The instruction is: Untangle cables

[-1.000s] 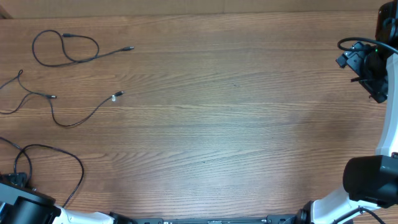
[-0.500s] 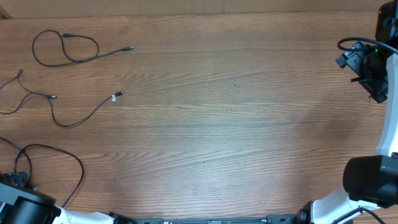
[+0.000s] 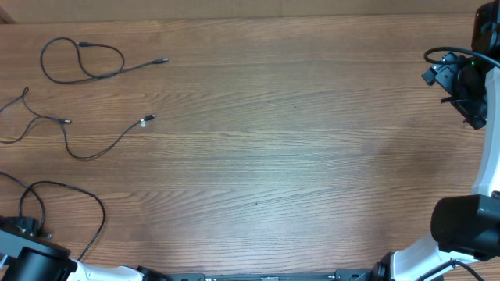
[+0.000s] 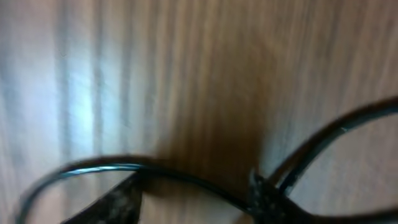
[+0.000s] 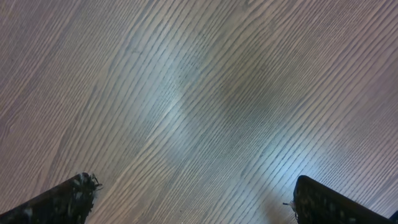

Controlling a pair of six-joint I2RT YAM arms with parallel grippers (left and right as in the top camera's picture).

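Three thin black cables lie apart at the table's left. One makes a loop at the far left [image 3: 82,64]. A second winds below it [image 3: 74,144] with a metal-tipped plug [image 3: 145,120]. A third arcs at the near left [image 3: 74,193]. My left gripper [image 3: 26,227] is low over this third cable. In the blurred left wrist view its fingers [image 4: 193,200] stand apart with the cable [image 4: 186,177] running across between them. My right gripper [image 5: 196,193] is wide open and empty over bare wood, at the far right edge in the overhead view [image 3: 467,97].
The wooden table [image 3: 297,156] stretches between the arms. The right arm's base [image 3: 465,226] and its thick black lead [image 3: 441,55] are at the right edge. The left arm's base [image 3: 35,265] is at the near left corner.
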